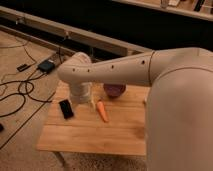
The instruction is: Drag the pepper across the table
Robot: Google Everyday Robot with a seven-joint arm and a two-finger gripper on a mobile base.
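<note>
The orange pepper (102, 111) lies on the bamboo-coloured table (120, 135), near the middle of its back half, with its pale stem end pointing away from me. My gripper (90, 101) hangs below the white wrist, pointing down at the tabletop just left of the pepper's stem end. It is open and holds nothing. The thick white arm reaches in from the right and hides the table's right side.
A black phone (66, 108) lies on the table left of the gripper. A round dark purple bowl (114, 90) stands behind the pepper. Cables (20, 92) and a small black box (46, 65) lie on the floor to the left.
</note>
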